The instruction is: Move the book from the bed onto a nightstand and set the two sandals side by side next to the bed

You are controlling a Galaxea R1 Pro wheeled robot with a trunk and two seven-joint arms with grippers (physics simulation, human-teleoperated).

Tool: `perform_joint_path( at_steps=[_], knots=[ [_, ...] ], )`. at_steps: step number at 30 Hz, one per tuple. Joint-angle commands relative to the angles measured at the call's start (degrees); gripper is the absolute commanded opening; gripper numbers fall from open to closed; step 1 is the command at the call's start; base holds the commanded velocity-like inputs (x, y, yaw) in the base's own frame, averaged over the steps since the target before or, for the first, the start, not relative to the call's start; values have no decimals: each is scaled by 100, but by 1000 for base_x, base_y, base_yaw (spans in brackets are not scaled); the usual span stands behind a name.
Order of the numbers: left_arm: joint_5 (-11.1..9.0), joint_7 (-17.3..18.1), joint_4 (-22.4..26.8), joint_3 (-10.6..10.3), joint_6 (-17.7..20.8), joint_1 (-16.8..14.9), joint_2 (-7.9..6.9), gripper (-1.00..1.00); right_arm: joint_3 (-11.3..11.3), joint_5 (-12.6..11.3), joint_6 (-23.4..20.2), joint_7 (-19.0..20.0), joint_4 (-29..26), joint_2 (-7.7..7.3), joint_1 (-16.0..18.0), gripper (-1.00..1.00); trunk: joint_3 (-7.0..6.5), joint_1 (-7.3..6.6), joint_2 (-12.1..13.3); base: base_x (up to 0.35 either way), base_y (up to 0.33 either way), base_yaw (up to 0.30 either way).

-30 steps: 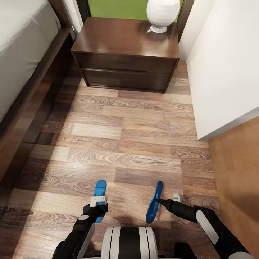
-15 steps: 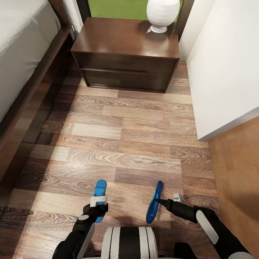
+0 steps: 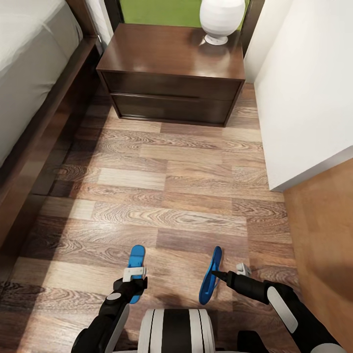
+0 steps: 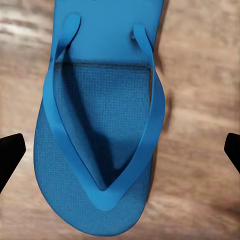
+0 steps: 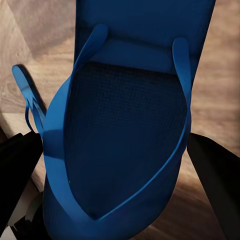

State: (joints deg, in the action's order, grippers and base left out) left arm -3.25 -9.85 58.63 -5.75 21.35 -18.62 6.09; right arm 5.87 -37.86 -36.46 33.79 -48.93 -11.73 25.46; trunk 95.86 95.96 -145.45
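Note:
Two bright blue sandals are near my base on the wood floor. One sandal (image 3: 137, 259) (image 4: 100, 125) lies flat, strap up, under my left gripper (image 3: 133, 280) (image 4: 120, 150), which is open with its fingertips wide to either side of it. The other sandal (image 3: 211, 275) (image 5: 125, 140) stands tilted on its edge in my right gripper (image 3: 229, 272) (image 5: 120, 170), which is shut on it. The bed (image 3: 34, 68) runs along the left. The nightstand (image 3: 171, 59) stands ahead beside the bed. The book is out of view.
A white round lamp (image 3: 221, 19) sits on the nightstand's far right corner. A white wall (image 3: 304, 88) closes the right side. Open wood floor (image 3: 166, 176) lies between the sandals and the nightstand.

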Motion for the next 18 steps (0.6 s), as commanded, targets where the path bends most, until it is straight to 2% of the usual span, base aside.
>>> perform_joint_path(
  at_steps=[1, 18],
  knots=[
    [-35, -43, 8, -14, 27, -1, -2, 100, 11, -37, -28, -4, -2, -5, 2, -100, 3, -1, -1, 0, 0, 0],
    [-52, -41, 0, -18, 52, -1, -2, 100, 5, -87, -42, 78, -19, 15, 3, -100, 3, -1, -1, 0, 0, 0]
  ],
)
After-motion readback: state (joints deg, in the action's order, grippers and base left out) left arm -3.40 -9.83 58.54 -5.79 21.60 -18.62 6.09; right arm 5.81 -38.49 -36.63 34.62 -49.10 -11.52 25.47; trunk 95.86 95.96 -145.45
